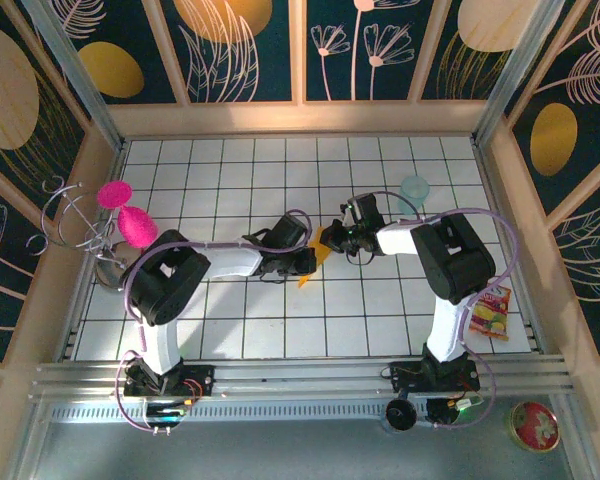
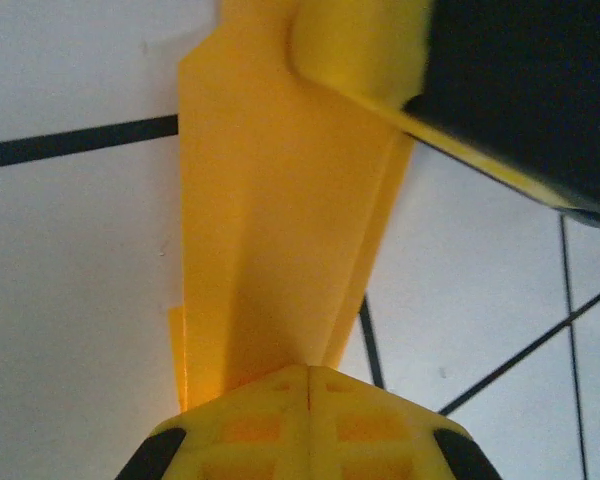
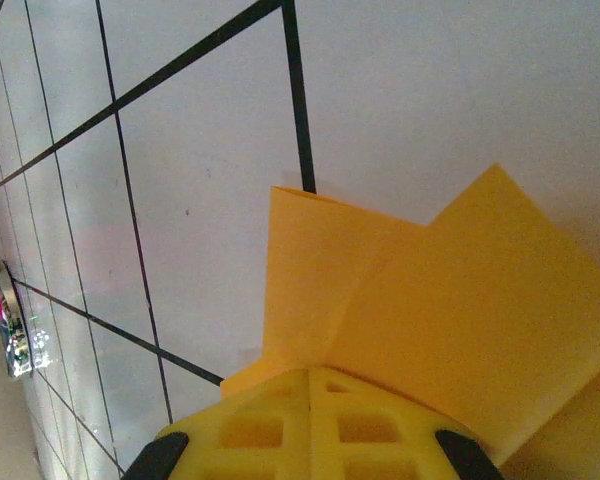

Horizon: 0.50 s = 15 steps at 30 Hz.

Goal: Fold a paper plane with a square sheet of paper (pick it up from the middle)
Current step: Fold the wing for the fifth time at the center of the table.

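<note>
1. We see the white gridded table [image 1: 230, 330] inside walls painted with plant shapes.
2. The left arm [image 1: 170, 275] and right arm [image 1: 450, 255] both reach inward, and they meet near the middle of the table.
3. A wire stand [image 1: 90, 225] carrying pink pieces sits at the table's left edge.
4. The left end effector [image 1: 302, 262] [image 2: 308, 385] has its fingers pressed together on one end of the sheet of paper.
5. The right end effector [image 1: 337, 238] [image 3: 312, 385] is likewise clamped onto the same sheet from the other side.
6. The sheet of paper [image 1: 320, 248] [image 2: 270, 230] [image 3: 450, 300], orange-yellow and folded into overlapping layers, spans the gap between both end effectors. We cannot tell whether it touches the tiles.
7. A snack packet [image 1: 490, 312] lies at the right edge.
8. A teal cup [image 1: 415, 187] stands beyond the right arm.
</note>
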### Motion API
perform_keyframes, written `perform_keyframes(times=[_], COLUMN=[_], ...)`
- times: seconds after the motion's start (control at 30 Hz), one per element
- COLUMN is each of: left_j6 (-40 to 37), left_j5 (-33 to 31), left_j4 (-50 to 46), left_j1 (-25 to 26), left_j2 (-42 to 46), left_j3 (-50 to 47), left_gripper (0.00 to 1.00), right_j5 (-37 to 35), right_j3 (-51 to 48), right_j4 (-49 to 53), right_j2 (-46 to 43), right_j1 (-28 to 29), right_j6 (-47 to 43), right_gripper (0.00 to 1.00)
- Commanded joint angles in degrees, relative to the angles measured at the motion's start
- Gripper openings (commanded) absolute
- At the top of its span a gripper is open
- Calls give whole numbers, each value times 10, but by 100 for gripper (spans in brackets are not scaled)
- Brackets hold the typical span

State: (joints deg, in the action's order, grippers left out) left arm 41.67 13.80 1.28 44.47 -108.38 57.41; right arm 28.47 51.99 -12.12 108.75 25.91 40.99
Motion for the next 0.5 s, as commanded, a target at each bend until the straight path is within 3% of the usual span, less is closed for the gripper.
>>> perform_keyframes(times=[0.0,0.47], left_j6=[19,34], left_j5=[-18,7], left_j4=[-20,-32], left_j1=[-4,-4], left_j2=[-16,-28], left_j3=[15,-10], left_gripper=[0,0], right_j5=[15,-21], right_j3=[-13,16], right_j4=[2,26], right_j2=[2,-66], right_j1=[-2,15], right_j6=[-8,-109], right_gripper=[6,7])
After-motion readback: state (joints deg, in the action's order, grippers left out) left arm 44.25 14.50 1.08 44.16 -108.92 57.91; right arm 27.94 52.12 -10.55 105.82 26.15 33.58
